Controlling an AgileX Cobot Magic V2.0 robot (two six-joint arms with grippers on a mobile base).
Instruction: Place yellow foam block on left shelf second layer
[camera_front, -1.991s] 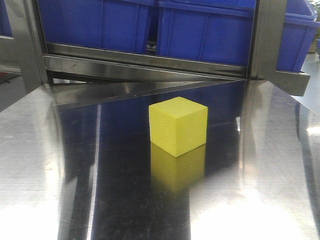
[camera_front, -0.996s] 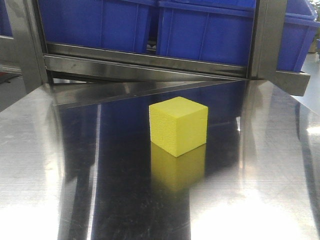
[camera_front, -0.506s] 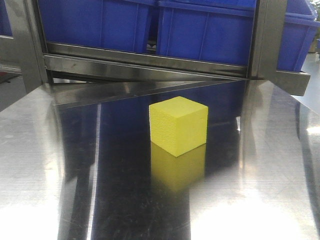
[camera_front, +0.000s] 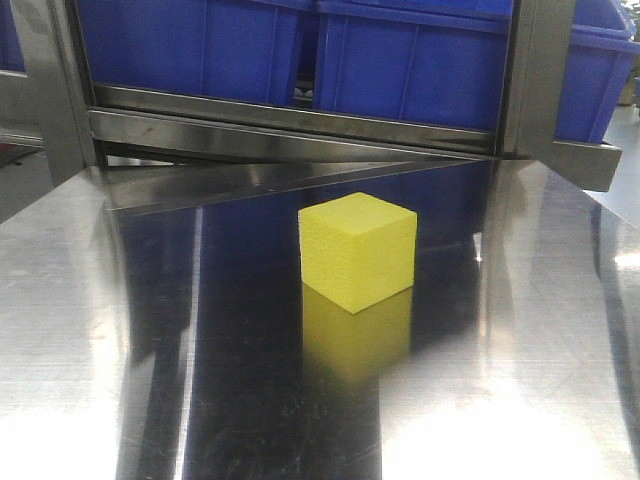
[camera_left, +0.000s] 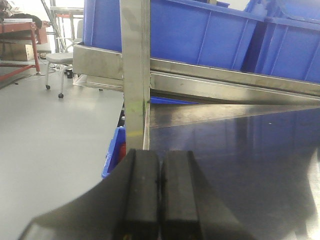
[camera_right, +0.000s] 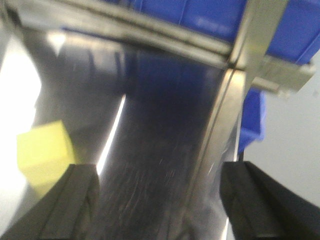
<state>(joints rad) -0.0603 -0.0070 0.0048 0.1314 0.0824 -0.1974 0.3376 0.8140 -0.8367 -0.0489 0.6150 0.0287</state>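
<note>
1. Plainly, the yellow foam block (camera_front: 357, 252) sat alone on the polished steel surface (camera_front: 100, 350). One vertical edge was turned toward the front camera and its reflection lay beneath it. Nothing touched it.
2. Behind it, well apart, a steel shelf rail (camera_front: 290, 135) ran across under a row of blue bins (camera_front: 420, 60). The block therefore stood on the open level below that row, where an arm could probably reach it without obstruction.
3. The right gripper (camera_right: 157, 200) was spread wide and held nothing. In its blurred wrist view the block (camera_right: 42, 150) lay low and to the left, outside the gap between the fingers. The wide spread suggested readiness for a pick, and I judged this arm the likelier one to take it.
4. The left gripper (camera_left: 159, 195) had its pads pressed together on nothing. It pointed toward an upright post (camera_left: 135, 75) at the surface's edge, with the block out of its view, so it looked parked clear of the work.
5. The task appeared to be at its start, with the grasp not yet made. Which level counted as the left shelf's second layer could not be told from these views.
6. Since the block sat edge-on, the fingers would probably need to line up with two flat faces. Foam gives under pressure, so a modest squeeze should be enough.
</note>
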